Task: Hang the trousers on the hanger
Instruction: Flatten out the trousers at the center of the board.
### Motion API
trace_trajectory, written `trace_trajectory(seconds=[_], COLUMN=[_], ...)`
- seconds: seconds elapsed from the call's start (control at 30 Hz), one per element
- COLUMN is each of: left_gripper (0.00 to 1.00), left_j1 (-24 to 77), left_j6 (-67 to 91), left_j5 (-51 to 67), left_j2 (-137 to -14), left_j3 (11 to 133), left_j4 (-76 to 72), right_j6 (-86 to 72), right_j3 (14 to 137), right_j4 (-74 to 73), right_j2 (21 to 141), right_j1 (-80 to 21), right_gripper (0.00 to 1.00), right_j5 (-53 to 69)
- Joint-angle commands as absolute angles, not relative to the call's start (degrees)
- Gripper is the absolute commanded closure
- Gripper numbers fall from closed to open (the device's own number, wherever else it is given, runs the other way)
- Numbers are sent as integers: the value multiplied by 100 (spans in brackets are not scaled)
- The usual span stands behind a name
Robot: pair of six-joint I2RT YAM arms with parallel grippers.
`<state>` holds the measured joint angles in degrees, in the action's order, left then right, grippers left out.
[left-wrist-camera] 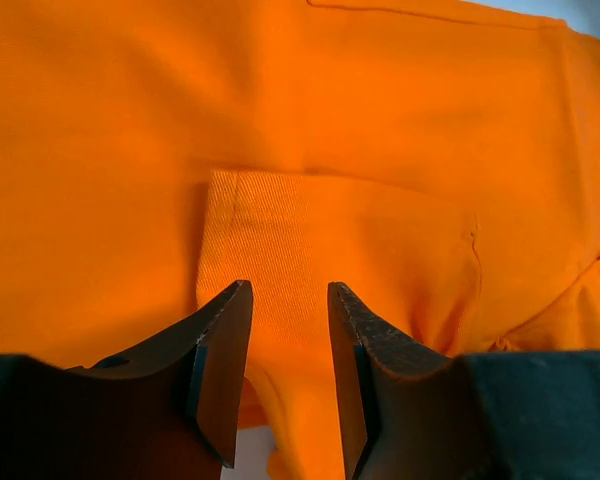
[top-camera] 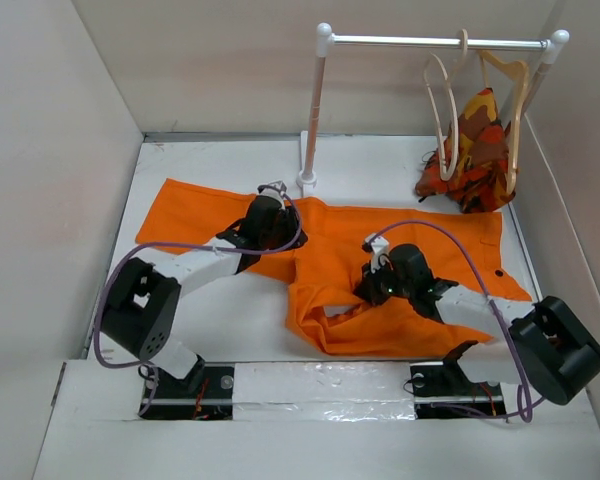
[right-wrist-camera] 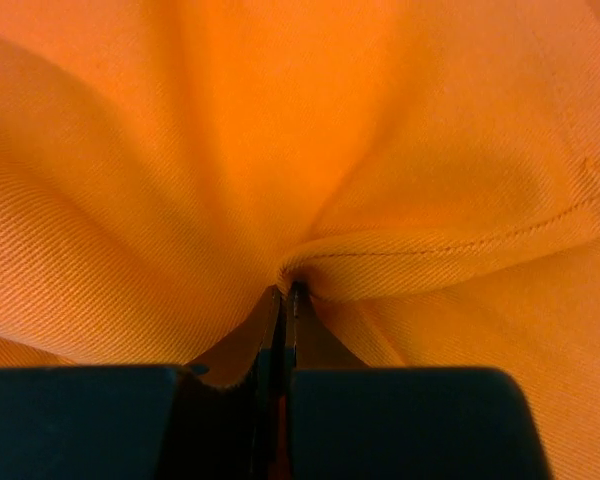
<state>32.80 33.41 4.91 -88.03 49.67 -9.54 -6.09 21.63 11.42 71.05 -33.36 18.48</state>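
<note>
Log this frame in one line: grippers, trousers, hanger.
left gripper: open, above trousers | right gripper: shut on trousers fold | trousers: lying on table | hanger: on rail, empty

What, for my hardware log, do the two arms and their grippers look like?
Both the left arm and right arm have white links between bulky black joint housings, each trailed by a looping purple cable. The left gripper and right gripper have dark, tapering wedge-shaped fingers.

Two hangers (cream hanger [top-camera: 452, 120], tan hanger [top-camera: 517, 130]), one trousers [top-camera: 330, 235], one patterned garment [top-camera: 475, 150].
</note>
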Motion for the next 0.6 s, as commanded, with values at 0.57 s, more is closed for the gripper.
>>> trace_trajectory(seconds=[0.57], left_gripper=[60], left_j1=[2145], left_j6=[4008], left_j5=[-2707], left_j2=[-3358], left_j3=[4131], left_j4=[457], right_j6=[494], right_j3=[6139], right_j4=[348], right_j2=[7831], right_j1=[-5400], right_gripper=[100], right_j5=[1938])
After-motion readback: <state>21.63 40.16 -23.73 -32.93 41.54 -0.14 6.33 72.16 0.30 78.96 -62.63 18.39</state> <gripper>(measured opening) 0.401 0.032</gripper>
